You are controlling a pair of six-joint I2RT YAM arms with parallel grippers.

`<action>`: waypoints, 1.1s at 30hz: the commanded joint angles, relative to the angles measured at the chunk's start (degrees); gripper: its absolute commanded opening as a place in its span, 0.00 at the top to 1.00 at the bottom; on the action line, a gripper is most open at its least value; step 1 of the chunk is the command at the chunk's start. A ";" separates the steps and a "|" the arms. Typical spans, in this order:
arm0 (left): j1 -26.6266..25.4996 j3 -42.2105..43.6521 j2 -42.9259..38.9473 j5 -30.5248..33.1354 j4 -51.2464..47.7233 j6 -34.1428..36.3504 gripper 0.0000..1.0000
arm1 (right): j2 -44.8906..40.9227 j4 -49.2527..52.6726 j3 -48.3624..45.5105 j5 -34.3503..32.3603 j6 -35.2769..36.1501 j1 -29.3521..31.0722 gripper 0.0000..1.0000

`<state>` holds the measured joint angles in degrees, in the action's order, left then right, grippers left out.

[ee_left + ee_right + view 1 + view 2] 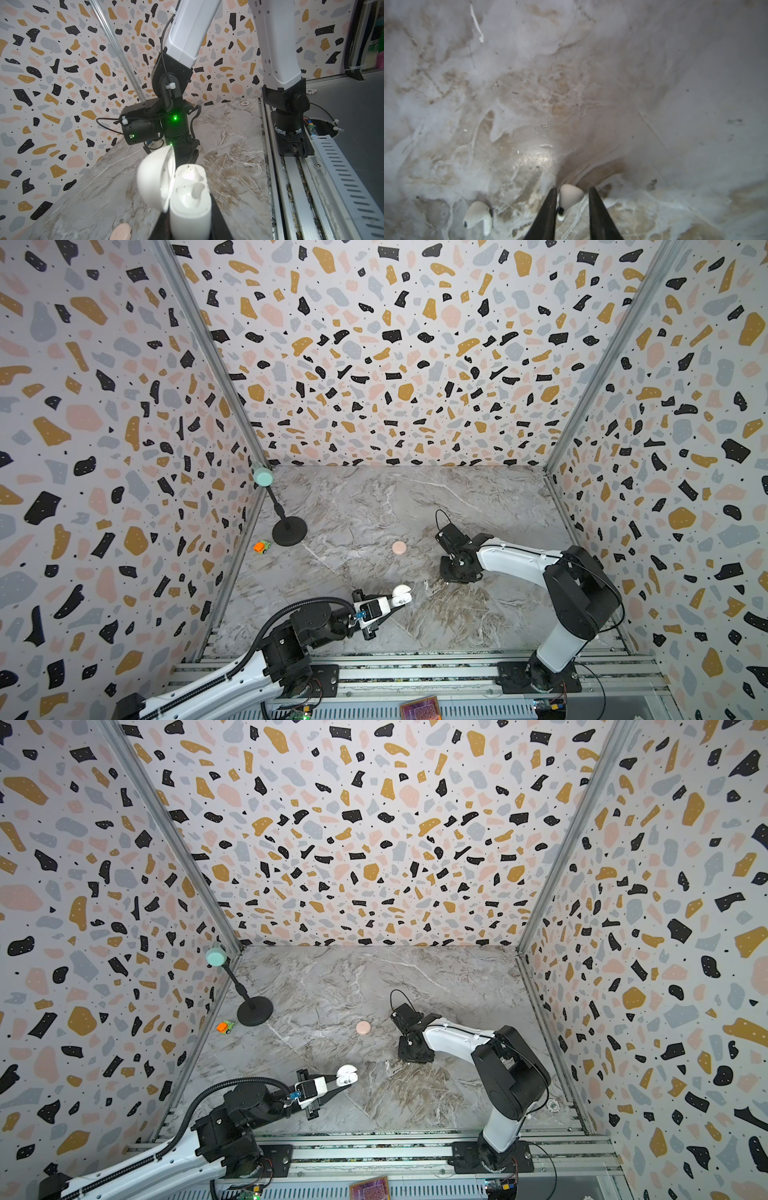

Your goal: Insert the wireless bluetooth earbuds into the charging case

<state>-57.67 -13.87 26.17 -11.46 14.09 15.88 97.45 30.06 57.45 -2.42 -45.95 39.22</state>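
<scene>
Black fingers of right hand (573,189) straddle small whitish plastic stemmed earbud (571,196) on grey marble tabletop (675,83); gap shows at one finger, not clamped. Centre on bulb, squeeze gently, lift straight. Left hand (191,224) clamps white open-lidded charging case (190,199); second earbud (477,214) lies nearby.

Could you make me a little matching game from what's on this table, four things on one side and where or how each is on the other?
1 white charging case
2 pink case
3 earbud
4 orange toy car

a lies shut, nothing touching it
b between the right gripper's open jaws
c lid open, held by left gripper
d beside the black stand

Pairs: 1-c, 2-a, 3-b, 4-d.
</scene>
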 commanded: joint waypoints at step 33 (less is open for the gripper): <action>-0.34 -0.11 0.01 0.21 1.72 0.48 1.00 | -1.50 -2.08 -1.41 -0.02 1.14 -0.15 0.81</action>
<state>-57.67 -13.87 26.26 -11.46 13.74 15.88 97.89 28.36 57.06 -2.37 -45.30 39.22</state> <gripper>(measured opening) 0.223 0.188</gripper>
